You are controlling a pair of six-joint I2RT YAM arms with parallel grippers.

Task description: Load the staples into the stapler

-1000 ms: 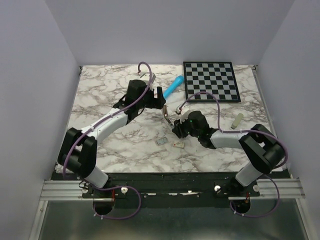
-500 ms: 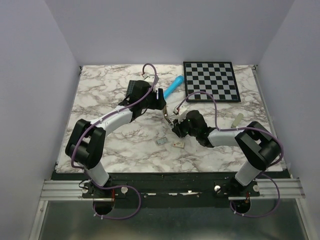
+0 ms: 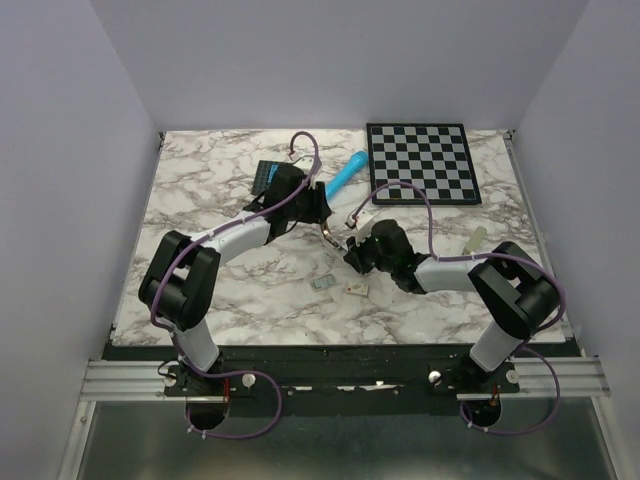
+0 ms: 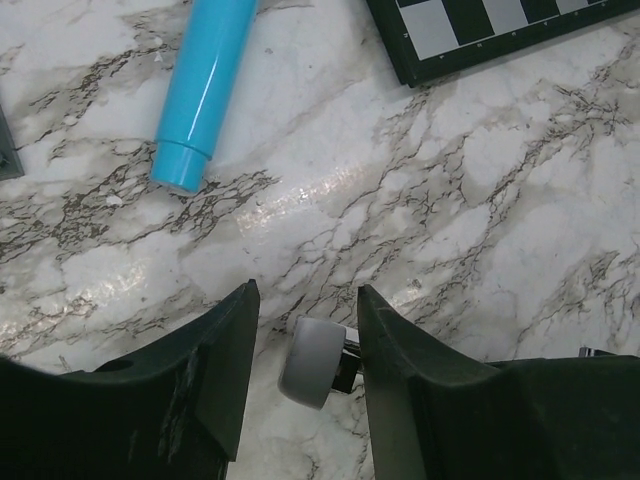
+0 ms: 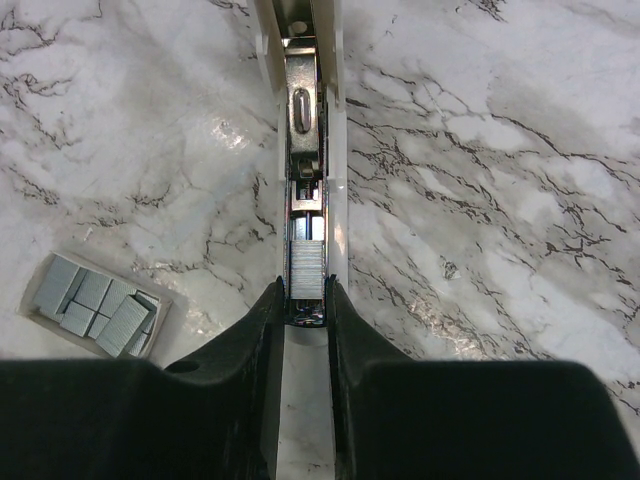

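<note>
A strip of the staples (image 5: 306, 268) sits in the metal rail of the open stapler (image 5: 304, 120). The right gripper (image 5: 305, 290) has narrowed and now pinches the stapler's sides. The left gripper (image 4: 306, 290) has swung in, its half-closed jaws straddling the stapler's white tip without gripping, likely ready to shut it.

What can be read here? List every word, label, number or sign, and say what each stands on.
No text is readable in any view.
Dark flat item at the far side of the table: bluish marks, too small to read.
The stapler, blue cylinder and chessboard: no lettering visible.
</note>
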